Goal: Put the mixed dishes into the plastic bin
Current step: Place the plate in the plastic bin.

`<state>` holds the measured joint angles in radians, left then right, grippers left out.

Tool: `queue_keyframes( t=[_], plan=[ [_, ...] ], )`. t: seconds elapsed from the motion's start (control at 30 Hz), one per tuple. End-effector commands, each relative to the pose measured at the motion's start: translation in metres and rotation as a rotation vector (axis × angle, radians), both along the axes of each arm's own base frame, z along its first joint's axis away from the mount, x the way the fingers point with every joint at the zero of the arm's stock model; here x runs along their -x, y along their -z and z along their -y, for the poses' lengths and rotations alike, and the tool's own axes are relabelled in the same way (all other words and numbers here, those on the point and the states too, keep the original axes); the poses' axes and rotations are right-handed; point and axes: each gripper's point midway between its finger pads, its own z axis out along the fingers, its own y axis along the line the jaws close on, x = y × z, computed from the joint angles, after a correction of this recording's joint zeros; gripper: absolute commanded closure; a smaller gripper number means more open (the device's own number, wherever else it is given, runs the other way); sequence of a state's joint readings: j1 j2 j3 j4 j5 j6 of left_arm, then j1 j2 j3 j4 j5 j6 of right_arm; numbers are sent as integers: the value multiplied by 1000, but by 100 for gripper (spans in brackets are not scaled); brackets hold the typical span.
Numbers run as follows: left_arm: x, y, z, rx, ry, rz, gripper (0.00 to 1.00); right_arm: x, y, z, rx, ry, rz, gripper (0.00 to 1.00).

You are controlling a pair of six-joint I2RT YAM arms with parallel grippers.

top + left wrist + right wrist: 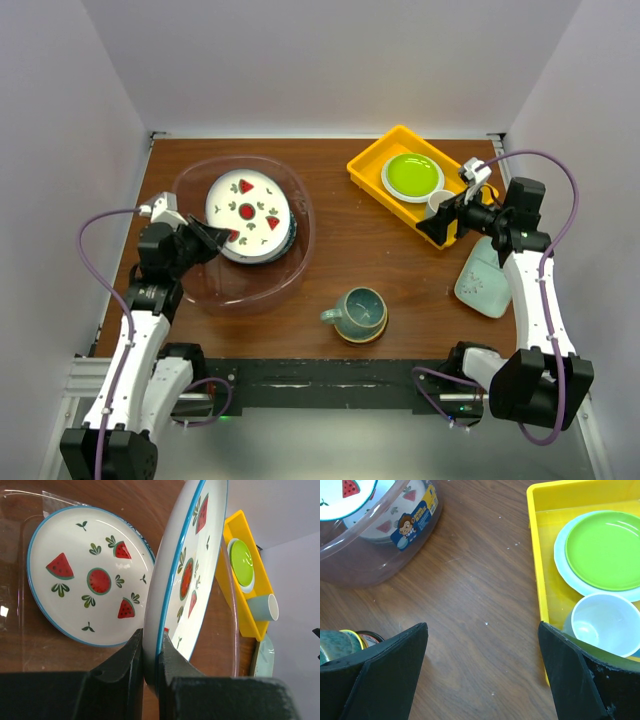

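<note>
White, blue-rimmed watermelon plate [190, 570] hangs tilted over the transparent pinkish plastic bin [240, 290], its edge pinched in the near-closed left gripper [150, 665], angled, likely, to slide onto the matching plate [90, 580] below. The right gripper [481, 630] gapes wide, empty, beside the yellow rectangular tray [540, 555].

Left fingers [212, 237] hold fruit plate [250, 208] over bin [228, 291].

**Bright, even light; soft shadows**

Diffuse overhead light is flooding the table [330, 250], and only faint shadows are lying under the mug [358, 313] and tray [368, 168]. A small glare is glinting on the bin [15, 580] wall. The near plate [190, 570] rim is looking slightly soft.
</note>
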<state>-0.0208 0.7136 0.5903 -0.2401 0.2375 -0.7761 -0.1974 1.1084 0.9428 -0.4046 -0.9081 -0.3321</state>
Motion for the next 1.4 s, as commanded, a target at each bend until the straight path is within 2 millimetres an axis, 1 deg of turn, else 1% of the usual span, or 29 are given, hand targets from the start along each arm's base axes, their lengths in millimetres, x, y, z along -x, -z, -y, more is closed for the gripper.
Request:
queue_keyframes(
  t=[0.0,0.23,0.37,0.53,0.77,0.87,0.9,0.97,1.03,1.07,1.17,1.2,1.37],
  plan=[
    [-18,-47,8,55,30,189,100,-1,-1,1,7,-7,10,4],
    [-32,-29,4,56,3,125,100,-1,-2,0,8,-9,14,4],
    [-48,-16,-2,55,-31,59,100,0,-2,1,10,-8,14,4],
    [-61,2,-10,42,-85,-28,100,0,-3,1,13,-10,16,4],
    [-68,19,-16,26,-117,-77,100,-1,-2,1,14,-8,14,4],
    [-69,27,-16,24,-117,-102,96,-1,-2,1,15,-10,15,4],
    [-70,28,-16,27,-120,-106,92,0,-1,2,16,-7,15,4],
    [-70,33,-16,27,-121,-123,89,-1,-2,1,15,-10,15,4],
    [-70,36,-17,28,-125,-137,81,0,-1,1,14,-8,11,4],
    [-70,36,-18,30,-129,-139,75,0,-2,1,16,-8,16,4],
    [-69,37,-18,33,-133,-152,62,0,-2,1,16,-9,16,4],
    [-69,38,-18,34,-133,-157,53,0,-2,1,15,-8,15,4],
    [-66,31,-21,29,-151,-151,27,0,-2,2,16,-7,15,4]
  ],
)
